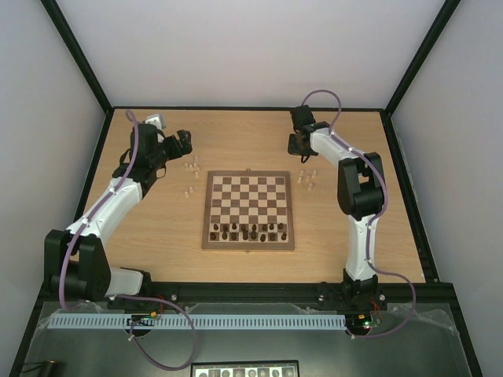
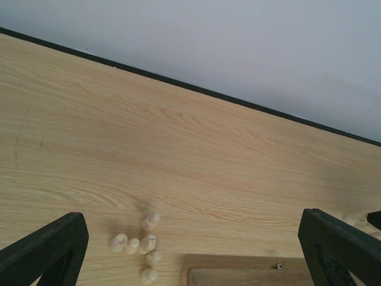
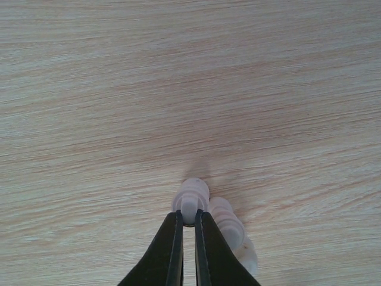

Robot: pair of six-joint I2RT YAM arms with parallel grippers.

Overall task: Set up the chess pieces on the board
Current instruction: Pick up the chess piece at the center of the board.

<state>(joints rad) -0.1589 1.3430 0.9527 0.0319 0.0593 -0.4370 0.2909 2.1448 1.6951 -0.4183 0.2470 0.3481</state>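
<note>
Right gripper [image 3: 186, 221] nipped shut on pale chessman [image 3: 190, 196] at fingertips; probably light, slick, rounded; waist seemed safer. Left gripper [image 2: 191, 238] gaped, empty.

Seen from above, the pale chess pieces [image 1: 191, 167] left of the board [image 1: 248, 182] and the second group [image 1: 308, 179] on its right are too small to tell by kind. So are the dark chessmen [image 1: 247, 231] on its near rows. A dark strip [image 1: 246, 369] holding small pale shapes is cut off by the bottom edge.

In the left wrist view only a corner of the board shows, cut by the bottom edge. The left tool [image 2: 191, 215] has its fingers [image 2: 50, 250] cut off there too. A blurred pale cluster [image 2: 356, 219] at the right edge sits half behind one finger.

In the right wrist view the right tool [image 3: 189, 215] pinches a pale piece [image 3: 191, 193], and its fingers [image 3: 164, 250] hide the piece's lower part. A second blurred piece [image 3: 229, 223] lies partly behind them.
</note>
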